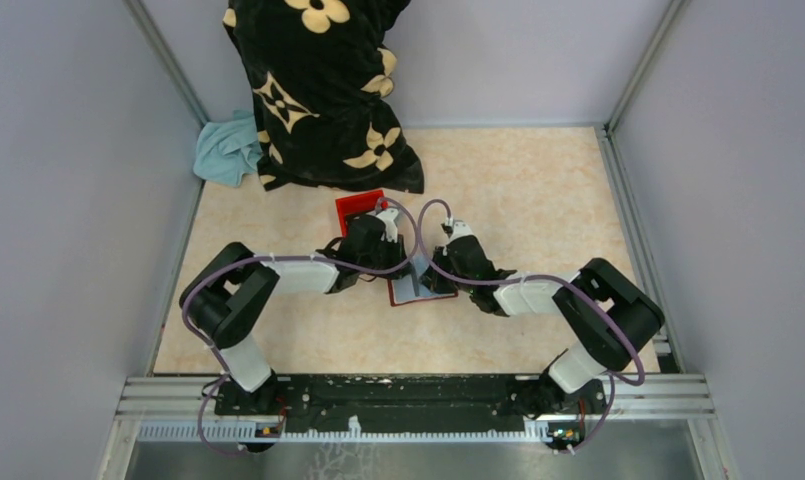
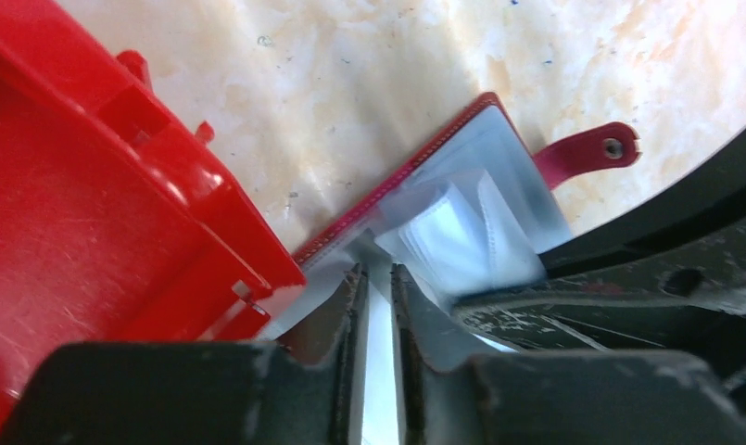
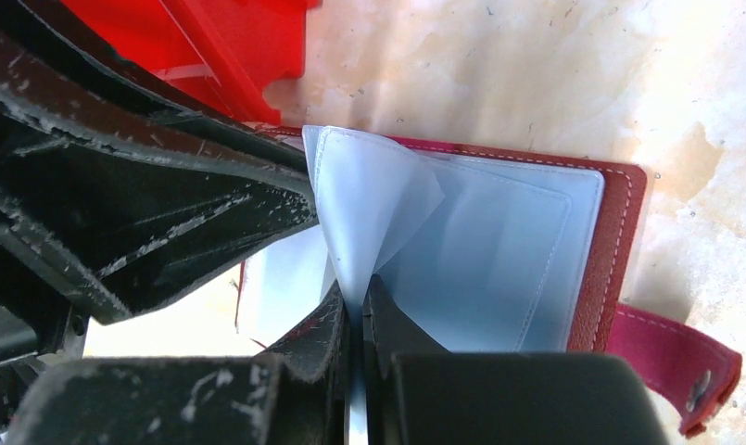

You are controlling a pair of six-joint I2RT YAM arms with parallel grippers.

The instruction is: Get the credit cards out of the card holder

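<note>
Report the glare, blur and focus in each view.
Top external: even light, sharp, no glare on the table. Left wrist: the left gripper is blurred up close; glossy highlights on the red box. Right wrist: the table washes out at right; the plastic sleeve is in focus.

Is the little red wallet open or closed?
Open. The card holder lies spread flat on the table, its inside facing up, one clear sleeve lifted, and its snap strap undone.
</note>
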